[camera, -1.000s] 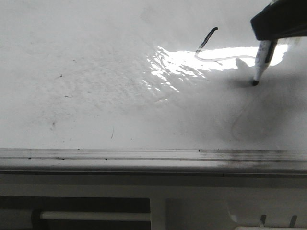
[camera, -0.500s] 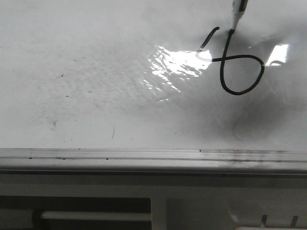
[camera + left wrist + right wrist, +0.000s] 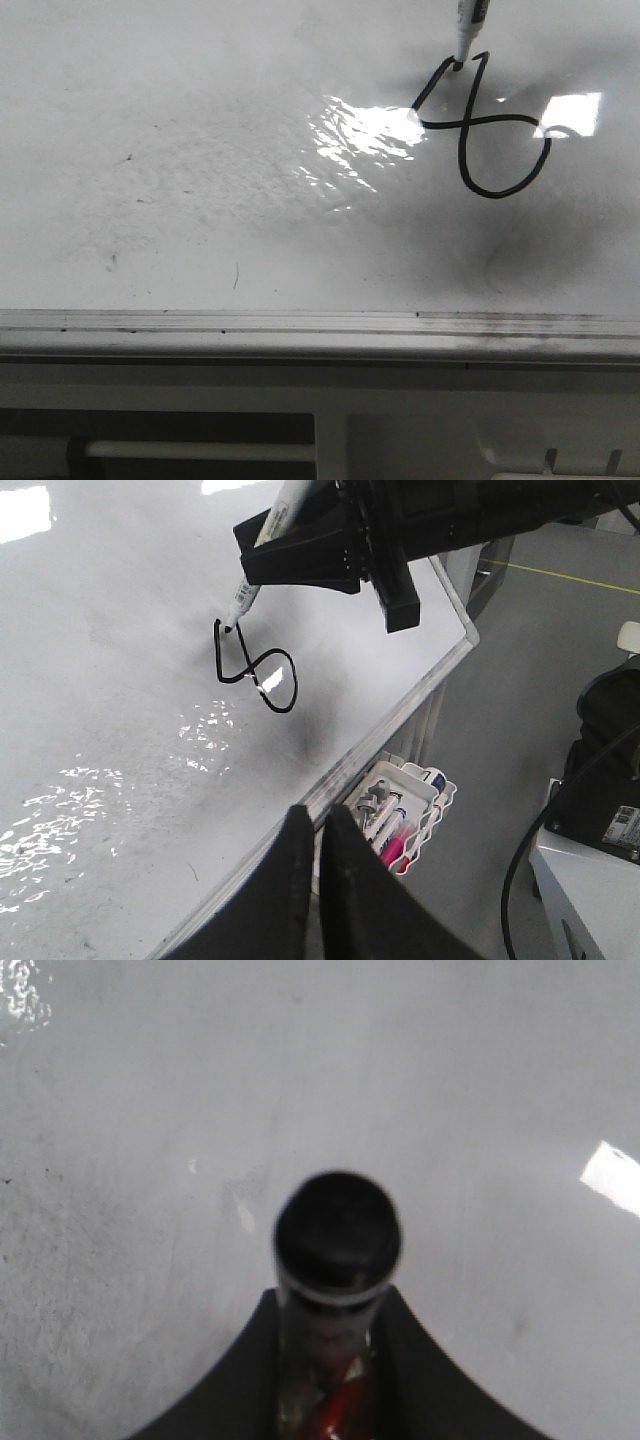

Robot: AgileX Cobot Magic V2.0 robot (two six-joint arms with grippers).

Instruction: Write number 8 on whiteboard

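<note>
Marker [image 3: 468, 22] cut off above number 8 [image 3: 483, 125]

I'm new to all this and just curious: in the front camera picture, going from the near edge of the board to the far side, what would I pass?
Silver rail → smudged whiteboard → the number 8 → the marker tip at its top.

A robot test room or lab, not a home. A big whiteboard [image 3: 120, 810] lies flat as the work surface, a white tray of markers [image 3: 405, 810] hangs below its near edge, and past its corner are bare grey floor [image 3: 500, 780] with a yellow line [image 3: 560, 572] and black cabling [image 3: 530, 850].
</note>
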